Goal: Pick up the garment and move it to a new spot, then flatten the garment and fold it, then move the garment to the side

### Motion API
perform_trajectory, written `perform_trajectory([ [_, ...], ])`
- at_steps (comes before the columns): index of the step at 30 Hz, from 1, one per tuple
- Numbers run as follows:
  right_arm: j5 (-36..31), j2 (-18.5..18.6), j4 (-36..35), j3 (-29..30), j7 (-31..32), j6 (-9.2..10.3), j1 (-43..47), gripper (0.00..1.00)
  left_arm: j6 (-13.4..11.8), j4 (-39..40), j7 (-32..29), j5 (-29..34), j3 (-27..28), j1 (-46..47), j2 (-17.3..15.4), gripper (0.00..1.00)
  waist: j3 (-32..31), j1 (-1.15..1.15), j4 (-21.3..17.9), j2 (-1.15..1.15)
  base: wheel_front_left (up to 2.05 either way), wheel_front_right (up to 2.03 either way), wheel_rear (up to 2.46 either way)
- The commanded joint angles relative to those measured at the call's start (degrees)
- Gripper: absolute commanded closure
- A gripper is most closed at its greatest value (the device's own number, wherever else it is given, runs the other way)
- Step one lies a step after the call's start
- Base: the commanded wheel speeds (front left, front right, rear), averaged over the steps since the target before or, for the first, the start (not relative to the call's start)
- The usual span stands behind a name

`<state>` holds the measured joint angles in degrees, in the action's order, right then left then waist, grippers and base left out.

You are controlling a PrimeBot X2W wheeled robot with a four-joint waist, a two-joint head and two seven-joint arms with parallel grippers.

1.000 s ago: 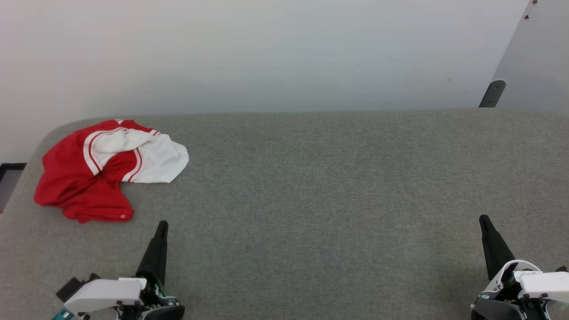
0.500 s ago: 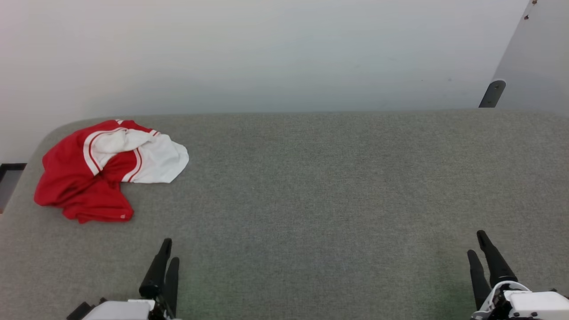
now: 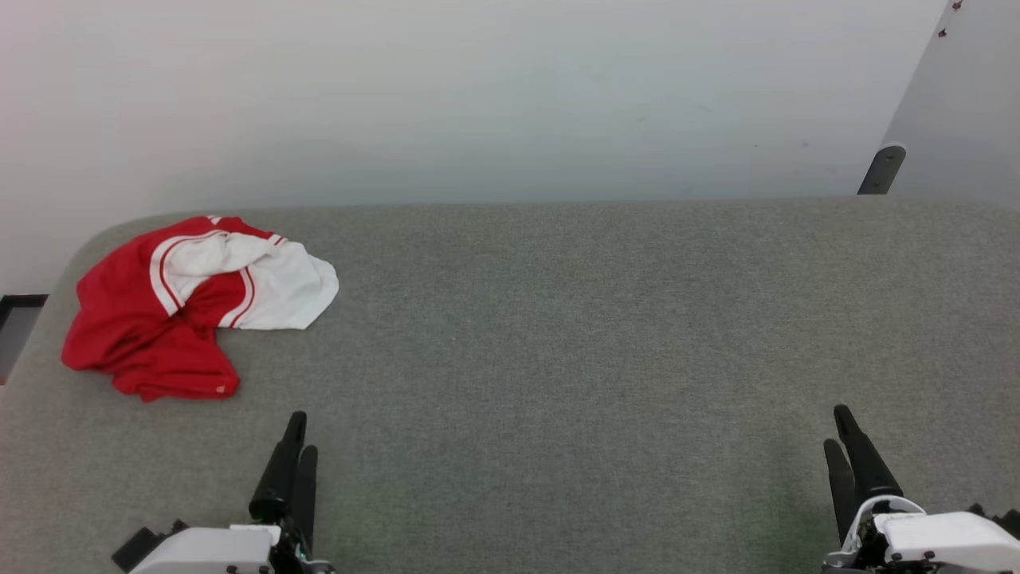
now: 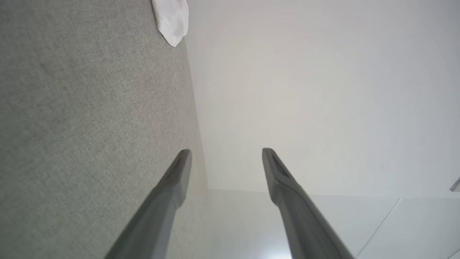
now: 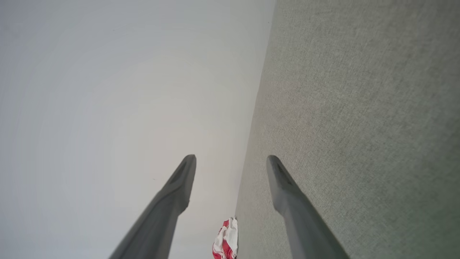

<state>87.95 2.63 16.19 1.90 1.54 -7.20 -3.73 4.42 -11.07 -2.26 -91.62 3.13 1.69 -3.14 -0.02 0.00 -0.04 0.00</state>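
The garment, a red jersey with white sleeve panels and striped trim, lies crumpled at the far left of the grey table. A white corner of the garment shows at the top of the left wrist view, and a small red-and-white bit of the garment sits low in the right wrist view. My left gripper is open and empty near the front edge, well short of the garment. My right gripper stands open and empty at the front right, far from it.
A pale wall rises behind the table. A dark bracket on a slanted panel stands at the back right. The table's left edge curves near a dark gap. Bare grey felt spans the middle and right.
Both grippers have opened, so both fingers of each show. The garment has not moved.
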Motion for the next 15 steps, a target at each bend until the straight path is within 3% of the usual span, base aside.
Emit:
perform_trajectory([
  [1,-1.9,0.3,-1.0,-0.4,-0.6,-0.14,-1.8,0.00,-0.5,1.6,0.7,1.3,-0.5,0.3,-0.8,0.00,0.0,0.00,0.0,0.00,0.00,0.00,0.00],
  [15,-15.9,0.2,-1.9,-0.9,-3.6,-0.18,-2.3,0.00,-3.9,3.8,4.3,14.2,-3.9,-0.3,-4.0,0.00,-0.3,0.00,0.0,0.00,0.00,0.00,0.00],
])
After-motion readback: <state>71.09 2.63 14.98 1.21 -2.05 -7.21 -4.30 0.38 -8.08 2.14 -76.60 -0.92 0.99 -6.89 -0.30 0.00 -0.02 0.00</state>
